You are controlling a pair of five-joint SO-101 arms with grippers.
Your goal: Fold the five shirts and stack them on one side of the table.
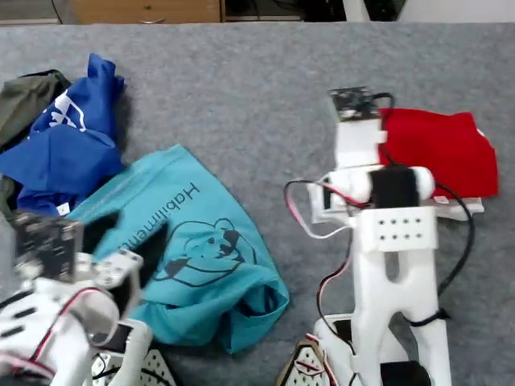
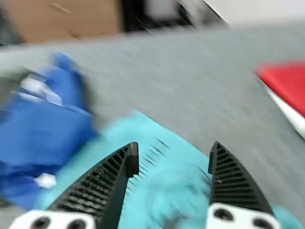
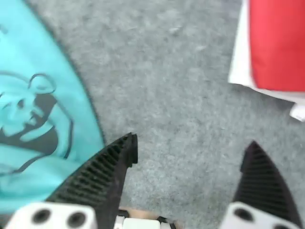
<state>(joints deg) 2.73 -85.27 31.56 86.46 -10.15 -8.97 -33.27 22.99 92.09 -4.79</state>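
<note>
high view: teal shirt (image 1: 189, 249) lies crumpled.

Dark line of lettering along the teal shirt (image 1: 211, 211), beside a bear drawing (image 1: 205, 253), white print on the blue shirt (image 1: 72, 153), too crumpled to read

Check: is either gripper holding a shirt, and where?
Nothing held. Left gripper open above the teal shirt; right gripper open above the grey table.
</note>
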